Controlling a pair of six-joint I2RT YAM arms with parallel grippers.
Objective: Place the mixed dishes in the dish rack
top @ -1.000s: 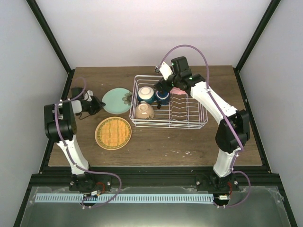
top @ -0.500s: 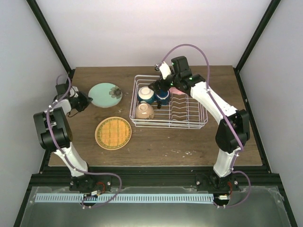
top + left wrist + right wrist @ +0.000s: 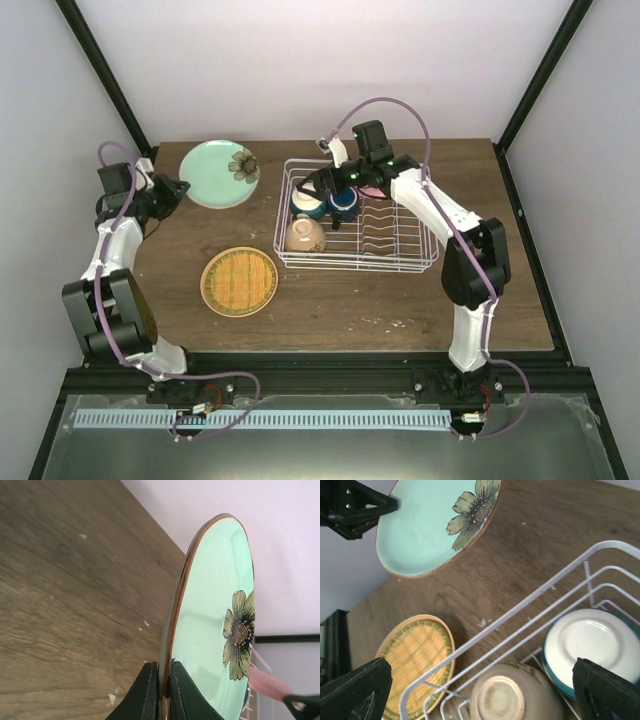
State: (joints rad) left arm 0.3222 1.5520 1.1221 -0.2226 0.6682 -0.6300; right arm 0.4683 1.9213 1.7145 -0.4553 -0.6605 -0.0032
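**A:** How is the green plate (image 3: 210, 630) held?

**B:** The left gripper (image 3: 163, 692) pinches it by the rim. The jaws are narrow, with only the plate's thickness between them. The rest of the disc stands out past the fingertips, clear of the table (image 3: 400, 300). It is roughly flat, and I'd judge it must turn on edge to slide between the prongs of the rack (image 3: 385, 235).

**A:** And the right gripper (image 3: 481, 687)?

**B:** Its jaws are spread wide and hold nothing. It hangs over the rack's left end. The cream bowl (image 3: 502, 695) sits right under the gap between the fingers. The white-and-blue bowl (image 3: 590, 647) is just beside one finger. Both are rim-down, presumably to drain. The mug (image 3: 344, 205) sits next to them.

**A:** What's not loaded yet?

**B:** The woven plate (image 3: 239, 281) lies flat on the table, outside the rack wall and near the right gripper's other finger. The green plate hangs well beyond the right jaws, with open table between it and the rack.

**A:** Any worry?

**B:** A rim pinch is a small hold on a wide disc, so the plate could swing. The right arm also sits over the rack and may need to move aside.
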